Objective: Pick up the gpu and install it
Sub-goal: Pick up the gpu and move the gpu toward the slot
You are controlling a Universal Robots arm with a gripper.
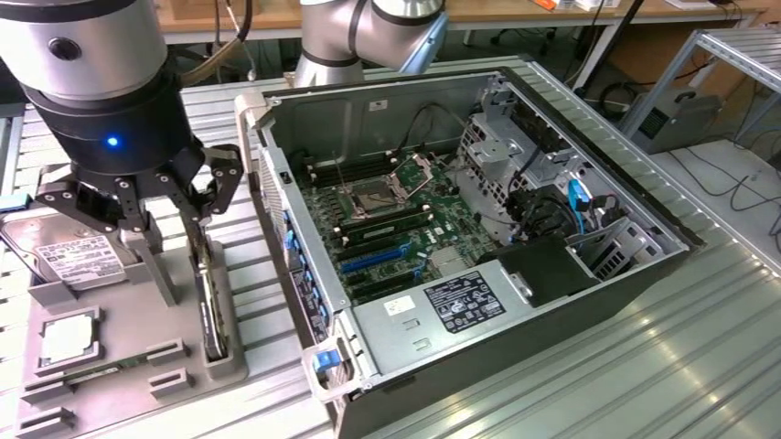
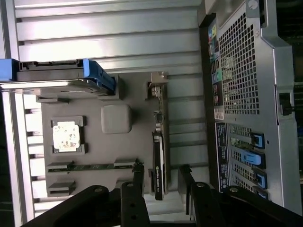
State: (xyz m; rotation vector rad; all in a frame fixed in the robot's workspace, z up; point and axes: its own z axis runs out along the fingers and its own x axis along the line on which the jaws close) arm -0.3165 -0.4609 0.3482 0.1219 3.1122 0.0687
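Early in the job, by the look of it. Hangs low over the grey parts tray (image 1: 132, 322) with the end effector (image 1: 183, 274) spread wide and grasping nothing. Straddles one end of the gpu (image 1: 216, 306), with the fingers (image 2: 138, 178) on either side of the card and, in the wrist view, a visible gap between each of them and it. No lift so far: finds the gpu (image 2: 158, 168) standing on its long edge in its slot of the tray, on the side nearest the computer case (image 1: 293, 119).

Keeps company there with the hard drive (image 1: 71, 256) and the CPU chip (image 1: 68, 337), both seated in their own holders farther toward the exterior view's left.

Nothing done yet on the install side either, judging from the open case lying on the tabletop (image 1: 635, 366): shows the motherboard (image 1: 393, 215) bare, with the blue expansion slots (image 1: 372, 261) unfilled. Counts the approach as made; grasp, lift, carry and seating all remain.
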